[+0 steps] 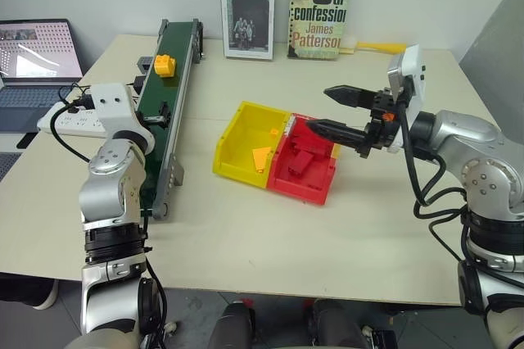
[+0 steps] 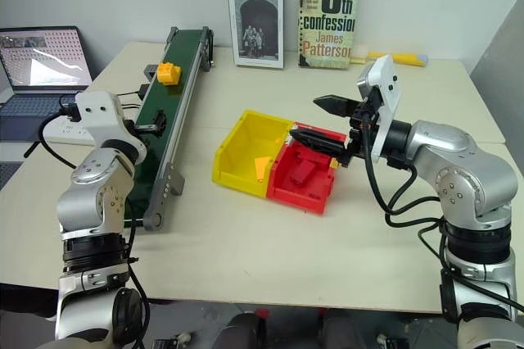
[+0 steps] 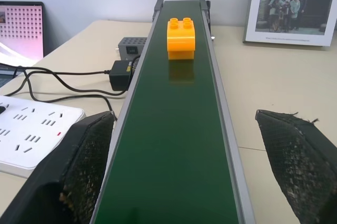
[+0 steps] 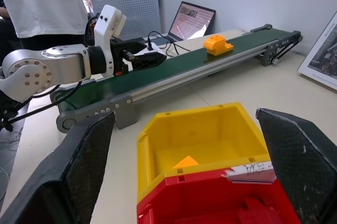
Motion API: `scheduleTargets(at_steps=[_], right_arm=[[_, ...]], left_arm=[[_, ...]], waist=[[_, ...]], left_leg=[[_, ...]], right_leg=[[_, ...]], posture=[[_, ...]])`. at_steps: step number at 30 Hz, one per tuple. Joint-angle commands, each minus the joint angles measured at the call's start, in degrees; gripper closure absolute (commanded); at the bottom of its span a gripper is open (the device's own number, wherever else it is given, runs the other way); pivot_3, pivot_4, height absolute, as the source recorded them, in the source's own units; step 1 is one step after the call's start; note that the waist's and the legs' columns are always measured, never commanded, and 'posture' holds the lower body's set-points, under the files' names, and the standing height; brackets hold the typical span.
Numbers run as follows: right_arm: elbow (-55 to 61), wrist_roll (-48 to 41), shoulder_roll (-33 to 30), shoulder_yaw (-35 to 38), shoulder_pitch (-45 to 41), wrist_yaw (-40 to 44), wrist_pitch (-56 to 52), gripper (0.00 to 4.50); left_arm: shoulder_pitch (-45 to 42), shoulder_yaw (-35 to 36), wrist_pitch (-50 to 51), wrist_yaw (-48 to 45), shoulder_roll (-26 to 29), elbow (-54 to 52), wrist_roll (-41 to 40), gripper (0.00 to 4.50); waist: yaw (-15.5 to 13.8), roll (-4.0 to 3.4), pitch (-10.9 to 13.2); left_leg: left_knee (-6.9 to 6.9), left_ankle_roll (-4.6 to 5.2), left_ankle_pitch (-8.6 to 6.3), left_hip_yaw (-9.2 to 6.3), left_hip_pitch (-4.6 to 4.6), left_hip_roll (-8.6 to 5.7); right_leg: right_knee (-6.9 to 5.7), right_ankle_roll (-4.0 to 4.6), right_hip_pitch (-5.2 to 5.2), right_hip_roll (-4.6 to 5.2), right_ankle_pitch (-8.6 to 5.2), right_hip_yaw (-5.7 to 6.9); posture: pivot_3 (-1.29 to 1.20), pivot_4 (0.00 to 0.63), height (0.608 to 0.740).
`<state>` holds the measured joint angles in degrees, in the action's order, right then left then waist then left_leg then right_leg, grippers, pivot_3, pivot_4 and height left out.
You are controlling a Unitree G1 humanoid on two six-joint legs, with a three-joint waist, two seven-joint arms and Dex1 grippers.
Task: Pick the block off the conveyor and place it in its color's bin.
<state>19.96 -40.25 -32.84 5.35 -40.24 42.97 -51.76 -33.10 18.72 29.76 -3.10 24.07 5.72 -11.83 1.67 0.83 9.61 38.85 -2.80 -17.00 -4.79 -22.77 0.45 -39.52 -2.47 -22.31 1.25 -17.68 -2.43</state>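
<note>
The yellow-orange studded block (image 1: 164, 65) rides on the far part of the dark green conveyor (image 1: 175, 44), and the left wrist view shows the block (image 3: 181, 38) ahead on the belt. My left gripper (image 1: 151, 103) hovers over the near part of the belt, open and empty, one finger (image 3: 87, 155) on each side. The yellow bin (image 1: 232, 140) stands mid-table with a flat orange wedge (image 1: 262, 158) inside. My right gripper (image 1: 319, 109) hangs open and empty above the joined red bin (image 1: 307, 185), pointing toward the conveyor.
Two books (image 1: 247, 9) lean on the back wall. A laptop (image 1: 37, 54) and a white power strip (image 1: 78, 120) with cables lie left of the conveyor. A person in a white shirt (image 4: 42, 3) stands beyond the table's left side.
</note>
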Motion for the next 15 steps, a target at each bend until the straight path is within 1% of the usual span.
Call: scheduleTargets(at_steps=[1, 15], right_arm=[[2.49, -0.98, -1.23, 0.03, -0.83, 0.25, 0.44, 0.0], [4.27, -3.03, -2.25, 0.61, -0.46, -1.45, -0.98, 0.0]], left_arm=[[-1.28, -0.16, -1.73, 0.45, 0.15, -0.1, 0.75, 0.02], [-1.54, 0.0, -2.18, 2.35, -0.01, 1.59, 1.53, 0.02]], waist=[[0.0, 0.0, 0.0], [-0.01, 0.0, 0.0]], left_leg=[[0.0, 0.0, 0.0, 0.0, 0.0, 0.0], [0.0, -0.01, 0.01, 0.0, 0.0, 0.0]], right_leg=[[0.0, 0.0, 0.0, 0.0, 0.0, 0.0], [0.0, 0.0, 0.0, 0.0, 0.0, 0.0]], posture=[[0.0, 0.15, 0.74], [0.0, 0.15, 0.74]])
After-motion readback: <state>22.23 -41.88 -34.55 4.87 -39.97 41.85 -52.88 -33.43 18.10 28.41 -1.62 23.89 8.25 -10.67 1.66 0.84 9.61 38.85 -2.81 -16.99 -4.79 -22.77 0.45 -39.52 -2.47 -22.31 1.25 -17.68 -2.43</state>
